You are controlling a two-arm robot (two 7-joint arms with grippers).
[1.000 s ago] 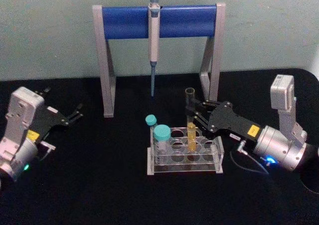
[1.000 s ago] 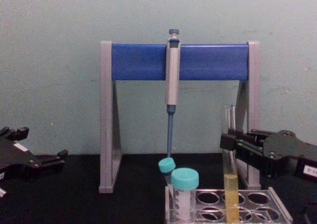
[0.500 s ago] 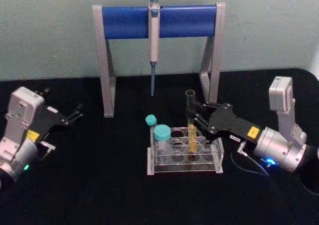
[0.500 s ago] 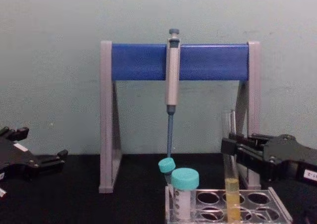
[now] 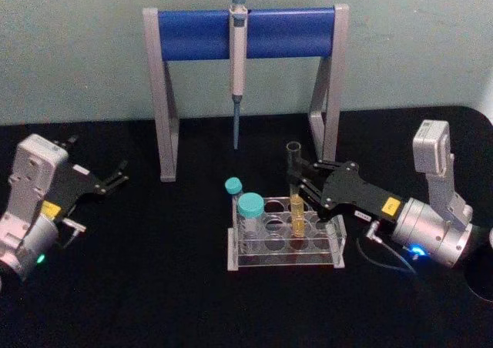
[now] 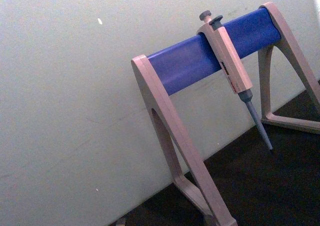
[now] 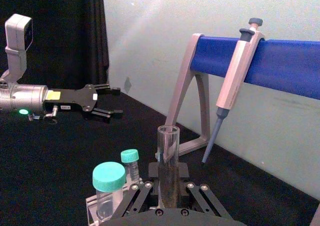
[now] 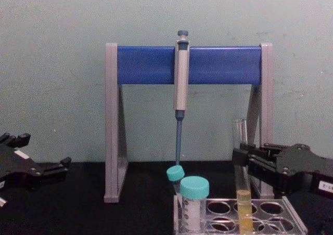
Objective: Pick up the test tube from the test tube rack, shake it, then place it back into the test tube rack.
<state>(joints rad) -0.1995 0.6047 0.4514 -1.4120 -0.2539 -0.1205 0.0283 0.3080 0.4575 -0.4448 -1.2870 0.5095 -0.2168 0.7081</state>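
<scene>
The test tube (image 5: 296,208), yellow liquid in its lower part, is seen standing upright in the test tube rack (image 5: 262,262) at centre frame, pinched above the rack by the right gripper (image 5: 295,180), which is extended from the lower right. The left gripper (image 7: 117,101) is held at far left, fingers spread, well apart.
</scene>
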